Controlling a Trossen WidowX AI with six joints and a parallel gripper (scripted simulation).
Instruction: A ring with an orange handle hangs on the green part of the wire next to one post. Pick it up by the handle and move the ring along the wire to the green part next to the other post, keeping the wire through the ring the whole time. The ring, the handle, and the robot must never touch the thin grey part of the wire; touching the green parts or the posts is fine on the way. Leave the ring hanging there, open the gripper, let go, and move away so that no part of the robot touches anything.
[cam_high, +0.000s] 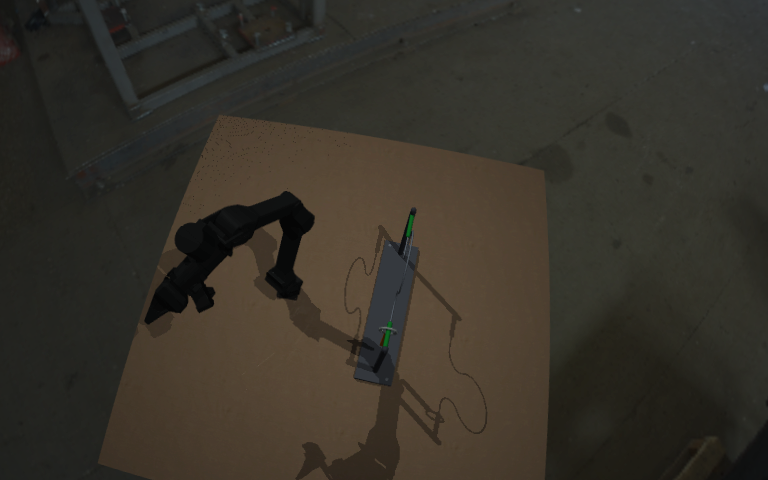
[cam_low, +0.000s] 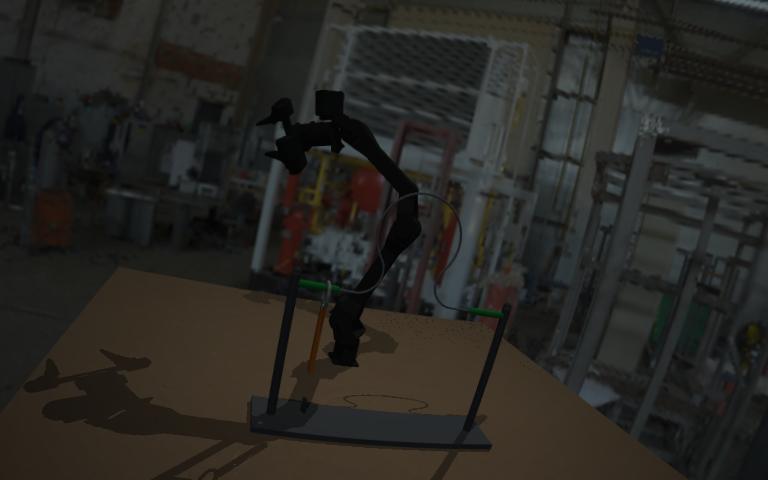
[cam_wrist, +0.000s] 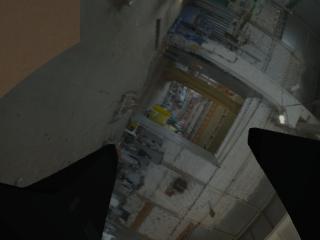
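A metal ring (cam_high: 386, 328) (cam_low: 329, 287) hangs on the green wire part (cam_high: 386, 338) (cam_low: 312, 284) by the near post (cam_high: 378, 359) (cam_low: 282, 345). Its orange handle (cam_low: 316, 338) hangs straight down. The thin grey wire (cam_high: 400, 283) (cam_low: 421, 195) loops up and runs to the other green part (cam_high: 411, 221) (cam_low: 485, 311) at the far post (cam_high: 406, 240) (cam_low: 485, 367). Both posts stand on a grey baseplate (cam_high: 380, 300) (cam_low: 368, 425). My gripper (cam_high: 176, 312) (cam_low: 266, 134) (cam_wrist: 186, 144) is open and empty. It is raised high and far from the ring, pointing away from the wire.
The brown table top (cam_high: 271, 396) (cam_low: 169, 316) carries the arm's base (cam_high: 284, 283) (cam_low: 343, 353) behind the baseplate. In the wrist view only a corner of the table (cam_wrist: 34, 14) and the workshop background show.
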